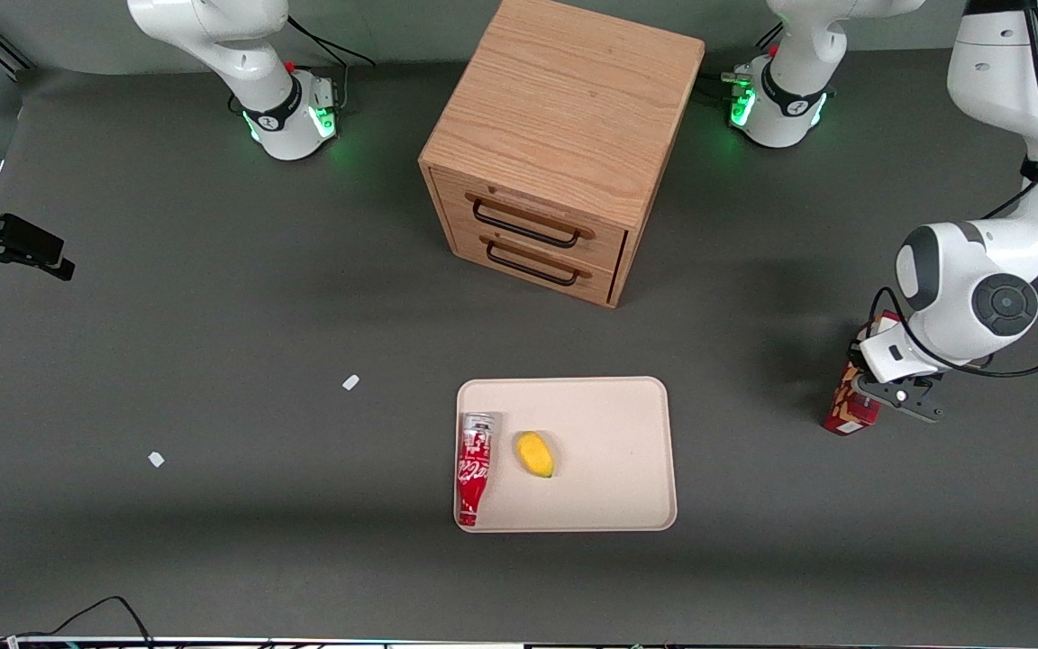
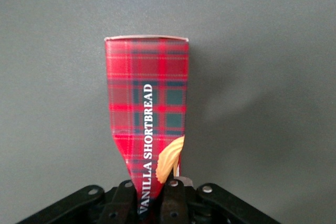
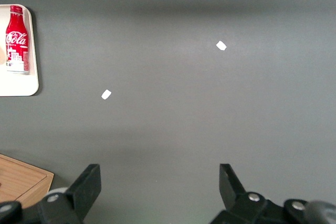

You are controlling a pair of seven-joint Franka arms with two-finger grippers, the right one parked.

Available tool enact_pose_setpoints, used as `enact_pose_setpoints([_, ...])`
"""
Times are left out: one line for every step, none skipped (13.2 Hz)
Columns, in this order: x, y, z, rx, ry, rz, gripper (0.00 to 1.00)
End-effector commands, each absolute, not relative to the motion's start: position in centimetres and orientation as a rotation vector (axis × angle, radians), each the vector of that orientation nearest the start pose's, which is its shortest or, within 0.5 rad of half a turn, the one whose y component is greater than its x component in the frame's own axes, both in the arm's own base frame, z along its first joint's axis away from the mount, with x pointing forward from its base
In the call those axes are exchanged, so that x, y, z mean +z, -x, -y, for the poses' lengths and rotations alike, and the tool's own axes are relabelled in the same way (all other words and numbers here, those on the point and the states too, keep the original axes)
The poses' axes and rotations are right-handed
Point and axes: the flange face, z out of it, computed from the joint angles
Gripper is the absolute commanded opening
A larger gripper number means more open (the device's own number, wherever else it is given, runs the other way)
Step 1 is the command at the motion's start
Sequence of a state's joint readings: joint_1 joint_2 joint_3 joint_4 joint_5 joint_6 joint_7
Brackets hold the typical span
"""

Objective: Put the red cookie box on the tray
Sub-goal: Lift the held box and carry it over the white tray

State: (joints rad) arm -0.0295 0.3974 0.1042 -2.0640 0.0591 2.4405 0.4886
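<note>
The red cookie box (image 1: 848,404) is a slim tartan carton held level, toward the working arm's end of the table and well apart from the tray. My left gripper (image 1: 879,397) is shut on its upper part. The left wrist view shows the red cookie box (image 2: 147,98) reaching away from my gripper (image 2: 149,188), with a black finger (image 2: 173,203) pressed on each broad face. I cannot tell whether its lower side touches the table. The beige tray (image 1: 627,424) lies flat near the table's middle, nearer the front camera than the cabinet.
On the tray lie a red-and-white soda bottle (image 1: 474,469) and a small yellow item (image 1: 535,453), both at the side toward the parked arm. A wooden drawer cabinet (image 1: 555,144) stands farther from the front camera. Two white scraps (image 1: 350,382) (image 1: 156,459) lie on the mat.
</note>
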Motion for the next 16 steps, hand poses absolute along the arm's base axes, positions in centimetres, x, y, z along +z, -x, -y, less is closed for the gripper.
enact_pose_setpoints([27.4,-60.4,-4.4,0.105,2.993,-0.698,0.00])
enact_pose_setpoints([29.5,-61.1,-4.4,0.112,2.995,-0.692,0.00])
enact_pose_setpoints([31.3,-61.8,-4.4,0.121,2.997,-0.685,0.00])
enact_pose_setpoints([33.4,-62.3,-4.4,0.125,3.000,-0.678,0.00])
enact_pose_setpoints([35.6,-63.0,-4.3,0.119,3.015,-0.642,0.00])
enact_pose_setpoints([38.1,-63.7,-4.2,0.127,3.030,-0.593,0.00])
enact_pose_setpoints([40.5,-64.4,-3.9,0.135,3.039,-0.555,0.00])
enact_pose_setpoints([42.6,-65.1,-3.2,0.131,3.051,-0.511,0.00])
enact_pose_setpoints([44.3,-65.5,-1.6,0.129,3.075,-0.461,0.00])
enact_pose_setpoints([45.9,-65.9,0.2,0.118,3.093,-0.415,0.00])
enact_pose_setpoints([47.4,-66.3,2.6,0.119,3.108,-0.361,0.00])
enact_pose_setpoints([48.4,-66.5,5.4,0.137,3.124,-0.318,0.00])
enact_pose_setpoints([49.2,-66.8,8.0,0.147,3.133,-0.258,0.00])
enact_pose_setpoints([49.4,-67.3,10.2,0.149,3.141,-0.201,0.00])
enact_pose_setpoints([49.3,-67.9,12.3,0.141,3.155,-0.158,0.00])
enact_pose_setpoints([48.7,-68.5,14.2,0.134,3.171,-0.102,0.00])
